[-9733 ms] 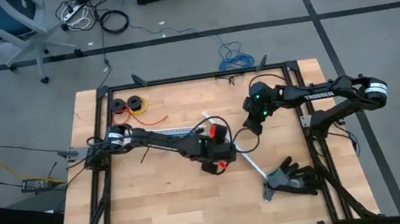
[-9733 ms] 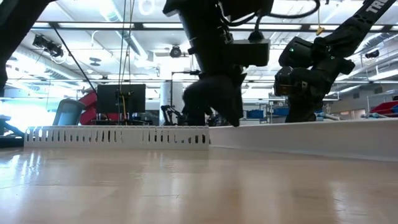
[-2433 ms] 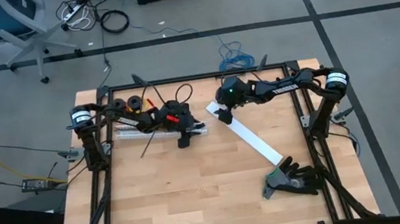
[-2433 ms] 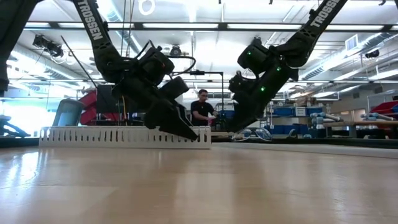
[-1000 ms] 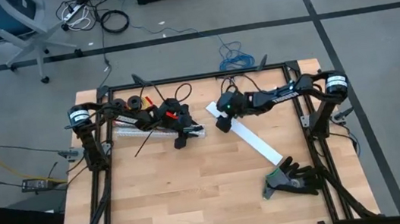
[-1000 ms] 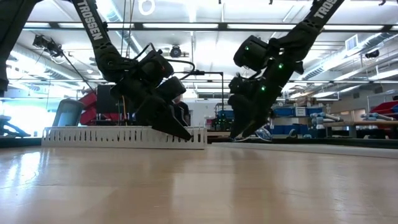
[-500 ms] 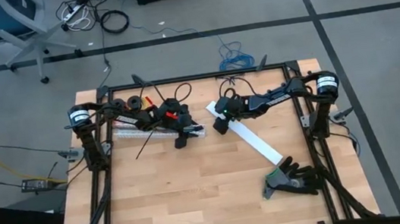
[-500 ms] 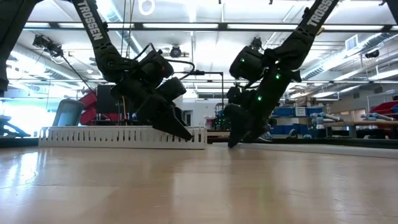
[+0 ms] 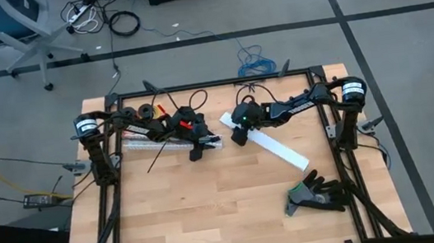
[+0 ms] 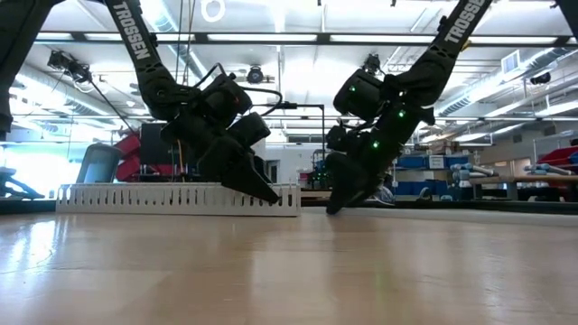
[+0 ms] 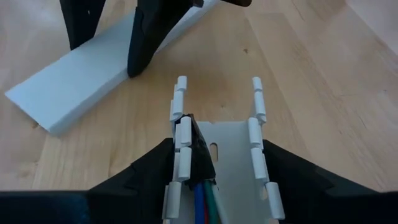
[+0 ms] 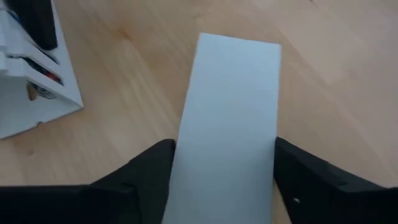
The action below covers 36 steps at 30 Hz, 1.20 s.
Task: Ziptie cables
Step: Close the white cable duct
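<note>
Your right gripper (image 12: 224, 180) sits low at the far middle of the table (image 9: 212, 213), its two fingers (image 12: 146, 171) spread on either side of the far end of a flat white cover strip (image 9: 265, 142), one finger along each long edge; from the wrist view you cannot tell whether they press the strip or merely flank it. That strip runs slantwise from the gripper toward the right side of the table, lying flat on the wood. Your left gripper (image 11: 214, 168) is at the far left-centre, tilted down at the open end of a white slotted duct (image 9: 171, 140) that lies along the far edge. Its fingers stand apart, one outside each slotted wall, so the duct end sits between them. Inside the duct you can see the cables (image 11: 202, 202), blue, red and green strands side by side, with something black lying over them against one wall. What looks like the ziptie (image 9: 160, 152) shows in the high view as a thin black line slanting off the near side of the duct onto the table. A black glove (image 9: 319, 193) lies near the right front corner, well apart from both arms, and two small black spools (image 9: 136, 111) sit at the far left corner beside the duct.
</note>
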Tool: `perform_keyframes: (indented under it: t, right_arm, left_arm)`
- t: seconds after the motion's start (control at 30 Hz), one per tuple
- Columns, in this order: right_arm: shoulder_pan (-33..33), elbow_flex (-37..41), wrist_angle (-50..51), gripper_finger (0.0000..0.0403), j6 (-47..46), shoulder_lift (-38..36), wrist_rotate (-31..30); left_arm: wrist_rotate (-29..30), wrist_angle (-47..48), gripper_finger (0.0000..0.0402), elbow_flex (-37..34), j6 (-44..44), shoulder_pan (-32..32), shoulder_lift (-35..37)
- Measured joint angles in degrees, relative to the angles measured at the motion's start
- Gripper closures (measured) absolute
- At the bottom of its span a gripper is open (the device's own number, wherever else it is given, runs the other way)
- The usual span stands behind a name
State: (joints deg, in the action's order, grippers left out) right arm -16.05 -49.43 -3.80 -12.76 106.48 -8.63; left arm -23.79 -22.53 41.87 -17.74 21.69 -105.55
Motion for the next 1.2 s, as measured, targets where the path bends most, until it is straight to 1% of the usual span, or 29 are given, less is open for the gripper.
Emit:
perform_keyframes:
  t: [0.07, 0.1, 0.27, 0.43, 0.5, 0.63, 1.2]
  right_arm:
    - [0.0, 0.0, -0.5, 0.0187, 0.5, 0.1, 0.4]
    - [0.0, 0.0, -0.6, 0.0193, 0.8, 0.1, 0.7]
    - [-0.1, 0.0, -0.9, 0.0193, 1.4, 0.2, 1.0]
    - [-0.5, 0.0, -0.9, 0.0171, 3.0, 0.2, 1.4]
    - [-0.6, 0.0, -0.9, 0.0173, 3.6, 0.2, 1.6]
    - [-1.3, 0.0, -1.0, 0.0193, 4.5, 0.2, 3.1]
    - [-2.2, 0.1, -2.1, 0.0193, 7.0, 0.2, 5.8]
  left_arm:
    - [-0.1, 0.0, 0.0172, 0.0, 0.0, 0.0, 0.0]
    - [-0.1, 0.0, 0.0172, 0.0, 0.0, 0.0, 0.0]
    - [-0.1, 0.0, 0.0172, 0.0, 0.0, 0.0, 0.0]
    - [-0.2, 0.6, 0.0172, 0.1, -0.6, 0.1, 0.0]
    - [-0.2, 0.9, 0.0172, 0.1, -1.1, 0.0, 0.0]
    - [-0.3, 0.9, 0.0172, 0.1, -1.2, 0.1, 0.0]
    - [-0.3, 0.9, 0.0172, 0.1, -1.3, 0.1, 0.0]
